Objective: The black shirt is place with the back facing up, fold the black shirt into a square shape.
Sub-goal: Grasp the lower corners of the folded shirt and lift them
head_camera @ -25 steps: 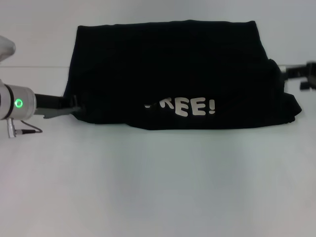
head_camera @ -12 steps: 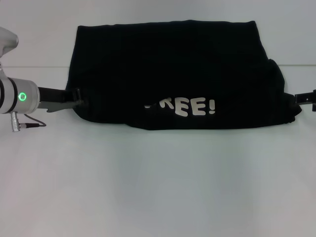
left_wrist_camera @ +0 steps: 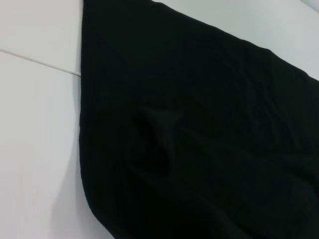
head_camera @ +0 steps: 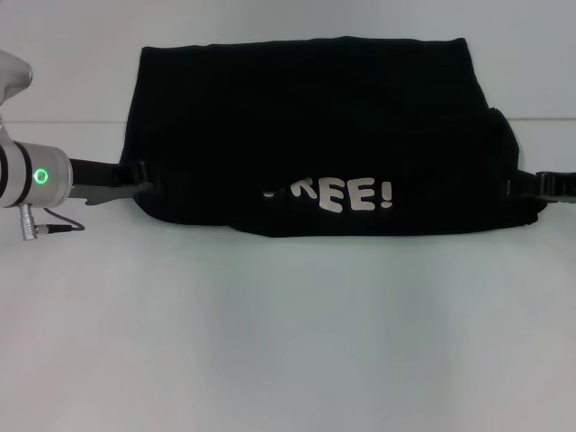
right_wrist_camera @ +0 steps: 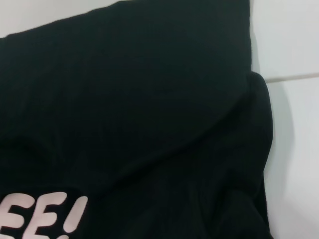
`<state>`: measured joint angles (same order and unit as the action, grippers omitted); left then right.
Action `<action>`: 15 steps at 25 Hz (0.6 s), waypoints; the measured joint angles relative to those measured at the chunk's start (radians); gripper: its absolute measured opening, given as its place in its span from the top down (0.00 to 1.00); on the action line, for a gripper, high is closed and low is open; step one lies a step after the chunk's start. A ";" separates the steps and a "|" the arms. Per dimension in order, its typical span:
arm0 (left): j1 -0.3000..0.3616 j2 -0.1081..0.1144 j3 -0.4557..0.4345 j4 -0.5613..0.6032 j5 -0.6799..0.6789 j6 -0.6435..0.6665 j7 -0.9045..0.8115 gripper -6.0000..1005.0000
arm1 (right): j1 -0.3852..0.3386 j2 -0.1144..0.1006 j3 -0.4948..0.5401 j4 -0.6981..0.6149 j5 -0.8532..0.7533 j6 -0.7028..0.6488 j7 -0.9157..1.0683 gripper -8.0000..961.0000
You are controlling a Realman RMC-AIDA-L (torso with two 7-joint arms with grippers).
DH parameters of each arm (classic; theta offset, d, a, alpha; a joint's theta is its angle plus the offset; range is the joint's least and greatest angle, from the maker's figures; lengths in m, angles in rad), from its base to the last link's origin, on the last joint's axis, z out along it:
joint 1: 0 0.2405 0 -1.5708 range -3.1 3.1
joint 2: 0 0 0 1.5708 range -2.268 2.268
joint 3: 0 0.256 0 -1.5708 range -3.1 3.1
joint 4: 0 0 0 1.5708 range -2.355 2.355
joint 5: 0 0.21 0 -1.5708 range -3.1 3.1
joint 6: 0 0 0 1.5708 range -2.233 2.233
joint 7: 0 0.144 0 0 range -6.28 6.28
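Note:
The black shirt (head_camera: 306, 117) lies folded into a wide band across the far half of the white table, with white lettering "REE!" (head_camera: 346, 193) near its front edge. My left gripper (head_camera: 139, 180) sits at the shirt's left edge, low over the table. My right gripper (head_camera: 526, 186) reaches in from the right and meets the shirt's bunched right end. In the left wrist view the shirt (left_wrist_camera: 199, 124) fills most of the picture, with a small raised crease at its middle. The right wrist view shows the shirt (right_wrist_camera: 124, 99), its lettering (right_wrist_camera: 45, 216) and its right edge.
The white table (head_camera: 288, 333) stretches bare in front of the shirt. A thin seam line (head_camera: 63, 121) runs across the tabletop behind the left arm. The left arm's silver wrist with a green light (head_camera: 36, 176) and a cable hangs at the left border.
My left gripper rose slightly along the shirt's left edge, then held still. My right gripper dropped lower and moved inward until it reached the shirt's right end. The shirt itself kept its shape.

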<state>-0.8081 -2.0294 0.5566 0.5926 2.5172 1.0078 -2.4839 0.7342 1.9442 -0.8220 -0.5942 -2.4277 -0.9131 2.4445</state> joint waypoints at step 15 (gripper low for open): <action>0.002 0.003 -0.001 0.002 0.000 -0.013 0.002 0.99 | 0.030 0.016 -0.041 0.063 0.004 0.087 -0.016 0.14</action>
<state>-0.8066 -2.0266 0.5553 0.5945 2.5172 0.9944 -2.4817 0.7646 1.9602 -0.8627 -0.5316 -2.4236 -0.8265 2.4286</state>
